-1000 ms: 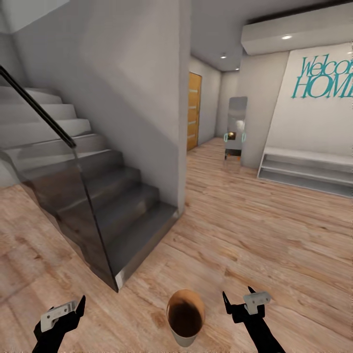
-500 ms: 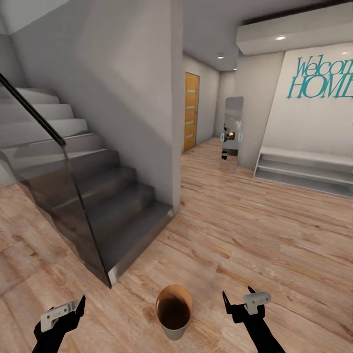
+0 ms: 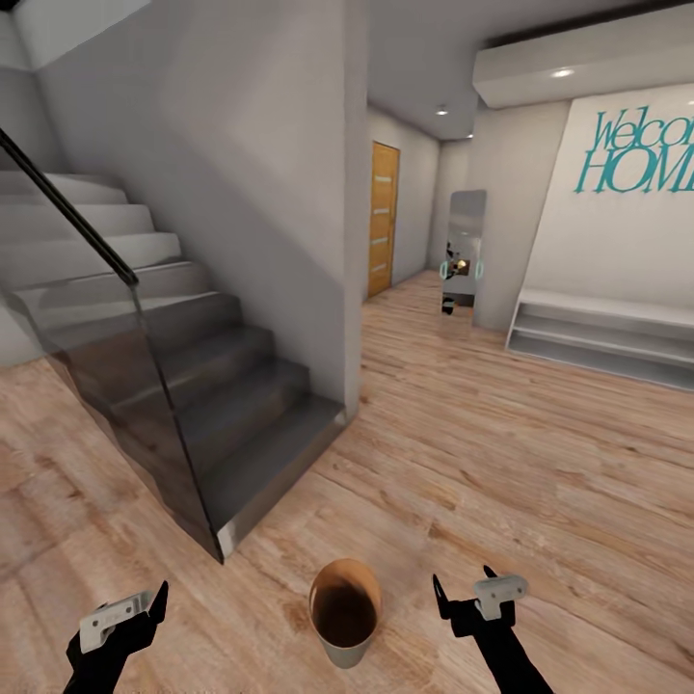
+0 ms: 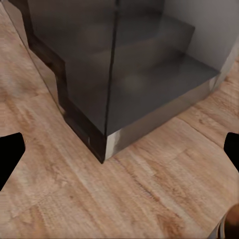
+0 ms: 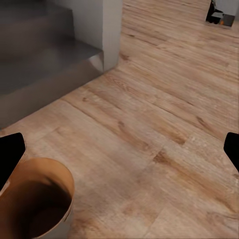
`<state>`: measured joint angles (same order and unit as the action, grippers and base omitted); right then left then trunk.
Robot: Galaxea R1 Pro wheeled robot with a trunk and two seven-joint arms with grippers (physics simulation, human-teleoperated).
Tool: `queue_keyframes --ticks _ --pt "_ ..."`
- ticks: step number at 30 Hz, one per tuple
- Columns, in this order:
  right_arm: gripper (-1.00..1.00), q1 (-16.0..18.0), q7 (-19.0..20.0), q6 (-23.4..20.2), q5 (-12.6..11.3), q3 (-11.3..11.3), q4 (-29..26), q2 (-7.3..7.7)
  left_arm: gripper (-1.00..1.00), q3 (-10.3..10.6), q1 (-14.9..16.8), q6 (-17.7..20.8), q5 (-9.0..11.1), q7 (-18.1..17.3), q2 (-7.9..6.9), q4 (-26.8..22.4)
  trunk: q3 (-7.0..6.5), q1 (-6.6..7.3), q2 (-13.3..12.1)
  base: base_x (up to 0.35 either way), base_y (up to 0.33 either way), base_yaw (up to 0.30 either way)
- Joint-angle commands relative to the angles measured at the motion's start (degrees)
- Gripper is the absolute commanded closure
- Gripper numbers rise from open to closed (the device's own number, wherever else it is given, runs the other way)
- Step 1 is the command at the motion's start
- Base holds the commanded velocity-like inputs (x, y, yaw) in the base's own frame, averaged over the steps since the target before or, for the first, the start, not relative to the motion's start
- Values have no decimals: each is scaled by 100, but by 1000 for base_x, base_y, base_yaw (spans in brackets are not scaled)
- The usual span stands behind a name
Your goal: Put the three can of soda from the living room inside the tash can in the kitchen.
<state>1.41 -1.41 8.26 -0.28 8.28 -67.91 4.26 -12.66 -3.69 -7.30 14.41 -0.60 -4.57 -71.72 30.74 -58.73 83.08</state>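
While I stand on the wood floor [image 3: 501, 453] of a hallway, the tash can [image 3: 344, 610] sits upright on the planks just in front of me, between my two arms. It is brown inside and pale outside, and I can see nothing in it. No soda cans show here.

My left jaws [image 3: 125, 613] hang low beside the bin, on my left. In my left wrist view the two black tips sit far out at the edges, so these jaws are wide apart and hold nothing. They look down at the bottom step of the grey stairs [image 4: 144, 79] and its dark glass side panel [image 3: 125, 386].

My right jaws [image 3: 467, 598] hang on the other side of the bin. They are spread wide too, with nothing in them. In my right wrist view the bin's rim [image 5: 47, 174] is close by one tip.

Farther off, a yellow-brown door [image 3: 383, 217] stands down the hall. A tall mirror [image 3: 464, 253] leans by the wall. Blue-green letters [image 3: 636, 154] are on the white wall, above a low grey shelf [image 3: 602, 337].
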Motion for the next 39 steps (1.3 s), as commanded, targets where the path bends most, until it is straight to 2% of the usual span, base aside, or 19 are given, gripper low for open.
queue_keyframes --ticks 1,19,39 --pt "-100 0 0 0 2 0 1 -6 -100 0 0 0 0 0 0 0 0 0 0 0 -2 167" --pt "-100 3 0 0 8 -8 13 -31 -100 0 -9 -4 0 -19 0 -8 0 0 0 0 0 198" --pt "-100 3 7 -3 25 -5 62 -31 -100 0 -11 -9 0 -19 0 -3 0 0 0 0 0 26"
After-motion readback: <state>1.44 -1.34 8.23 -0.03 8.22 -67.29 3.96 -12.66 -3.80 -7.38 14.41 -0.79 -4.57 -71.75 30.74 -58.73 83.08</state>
